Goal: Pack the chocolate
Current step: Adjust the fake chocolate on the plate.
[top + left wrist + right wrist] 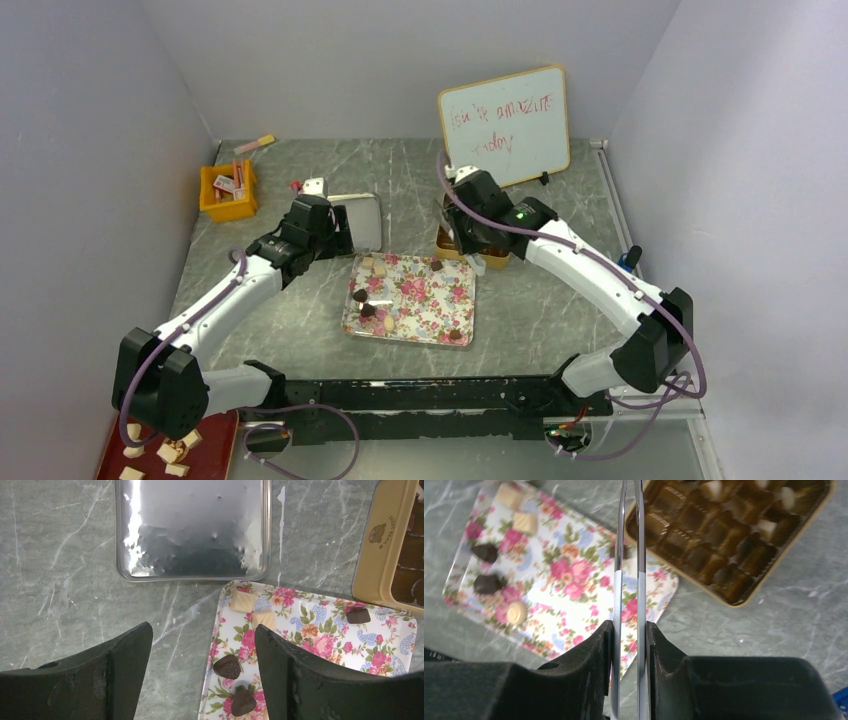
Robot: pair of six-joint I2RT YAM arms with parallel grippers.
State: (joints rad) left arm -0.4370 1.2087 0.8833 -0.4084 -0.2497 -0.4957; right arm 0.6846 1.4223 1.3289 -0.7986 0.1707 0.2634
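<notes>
Top and wrist views, read left to right. At the upper left a yellow bin stands by the wall. The left claw hangs with its jaws spread wide and holds nothing, just below a silver lid lying flat. At centre a floral tray carries the loose chocolate: dark, cream and tan pieces scattered well apart, mostly along its left side. To its right, touching or nearly touching the tray's corner, a gold tin has more pieces seated in its compartments. The right claw is drawn narrow, clamped on metal tweezers whose tips reach out past the dark piece at that tray corner. A whiteboard leans at the upper right. The pieces are probably light, stiff and brittle, with a glossy skin likely to slip from smooth blades. They are best taken across two opposite sides, low on the body, with gentle pressure. The tabletop is grey, marbled, hard and level, boxed in by plain pale walls.
</notes>
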